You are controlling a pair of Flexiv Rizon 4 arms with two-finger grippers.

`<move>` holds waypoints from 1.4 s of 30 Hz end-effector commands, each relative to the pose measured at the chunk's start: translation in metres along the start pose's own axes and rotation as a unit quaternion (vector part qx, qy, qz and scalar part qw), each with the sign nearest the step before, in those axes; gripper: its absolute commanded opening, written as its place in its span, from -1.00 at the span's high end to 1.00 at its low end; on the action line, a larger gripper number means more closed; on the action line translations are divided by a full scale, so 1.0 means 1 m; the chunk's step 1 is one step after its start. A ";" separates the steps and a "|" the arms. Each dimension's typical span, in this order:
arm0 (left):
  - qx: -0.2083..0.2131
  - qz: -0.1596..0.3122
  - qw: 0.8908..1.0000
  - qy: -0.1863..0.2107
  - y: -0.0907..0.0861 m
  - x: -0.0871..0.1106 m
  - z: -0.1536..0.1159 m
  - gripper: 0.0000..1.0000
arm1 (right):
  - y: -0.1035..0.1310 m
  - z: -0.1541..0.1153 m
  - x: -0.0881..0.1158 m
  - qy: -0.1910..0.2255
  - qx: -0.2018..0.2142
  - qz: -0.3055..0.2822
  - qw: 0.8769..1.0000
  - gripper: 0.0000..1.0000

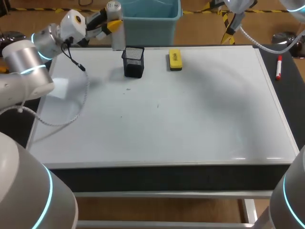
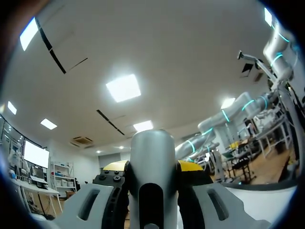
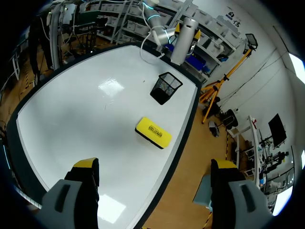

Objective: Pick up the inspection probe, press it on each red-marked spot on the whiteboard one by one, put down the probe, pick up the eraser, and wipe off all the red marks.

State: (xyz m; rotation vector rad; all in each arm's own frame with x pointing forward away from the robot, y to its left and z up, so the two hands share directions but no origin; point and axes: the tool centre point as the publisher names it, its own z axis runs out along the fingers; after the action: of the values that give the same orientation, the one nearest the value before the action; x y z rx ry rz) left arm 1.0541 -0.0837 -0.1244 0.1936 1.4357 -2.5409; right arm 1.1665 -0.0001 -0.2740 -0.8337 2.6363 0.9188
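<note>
Nearest the left wrist camera: silver inspection probe (image 2: 152, 148), a smooth rounded cylinder, pinched between the yellow-tipped fingers of the left hand (image 2: 151, 168), one tip showing on each side of it.

From the head view, upper left of centre: same probe (image 1: 117, 38) held upright by the left hand (image 1: 113, 25) over the far edge of the whiteboard (image 1: 190, 119), just left of a black mesh pen cup (image 1: 133, 62). Its lower end is in the air, clear of the desk.

Yellow eraser (image 1: 175, 59) lying flat on the board just right of the cup, apart from both hands. Red marker (image 1: 279, 67) on the dark strip of desk at far right, off the board.

Right hand (image 3: 155, 164) spread wide and empty, hanging high over the right edge of the board, with the eraser ahead of its fingers.

Judged step: pressing over, probe being put down. No red marks discernible on the board, only a few tiny dark specks left of centre, too small for colour.

Next move, as a judgement: carrying the probe over the pen cup, keeping it upright, and lowering its end squarely into the cup. Firm pinch needed against slipping of the smooth cylinder before release.
</note>
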 end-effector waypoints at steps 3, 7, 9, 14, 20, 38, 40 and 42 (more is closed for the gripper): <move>0.017 -0.009 1.000 0.025 0.012 -0.012 0.001 1.00 | 0.001 -0.001 0.000 0.002 0.002 -0.001 1.000 -1.00; 0.021 -0.024 0.999 0.022 0.019 -0.016 0.002 1.00 | 0.001 -0.001 0.000 0.002 0.002 -0.001 1.000 -1.00; 0.017 -0.030 0.999 0.020 0.022 -0.017 0.002 1.00 | 0.001 -0.001 0.000 0.002 0.002 -0.001 1.000 -1.00; 0.020 -0.041 0.999 0.019 0.029 -0.021 0.003 1.00 | 0.001 -0.001 0.000 0.002 0.002 -0.001 1.000 -1.00; 0.019 -0.051 0.998 0.018 0.040 -0.028 0.004 1.00 | 0.001 -0.001 0.000 0.002 0.002 -0.001 1.000 -1.00; 0.005 -0.070 0.997 0.035 0.064 -0.035 0.016 1.00 | 0.001 -0.001 0.000 0.002 0.002 -0.001 1.000 -1.00; 0.004 -0.072 0.997 0.035 0.067 -0.035 0.016 1.00 | 0.001 -0.001 0.000 0.002 0.002 -0.001 1.000 -1.00; 0.003 -0.076 0.997 0.034 0.070 -0.034 0.016 1.00 | 0.001 -0.001 0.000 0.002 0.002 -0.001 1.000 -1.00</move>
State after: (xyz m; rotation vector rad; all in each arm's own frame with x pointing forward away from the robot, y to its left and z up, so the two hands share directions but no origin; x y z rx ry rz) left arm 1.0993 -0.1268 -0.1631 0.1558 1.5292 -2.6670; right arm 1.1666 -0.0001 -0.2740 -0.8335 2.6362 0.9187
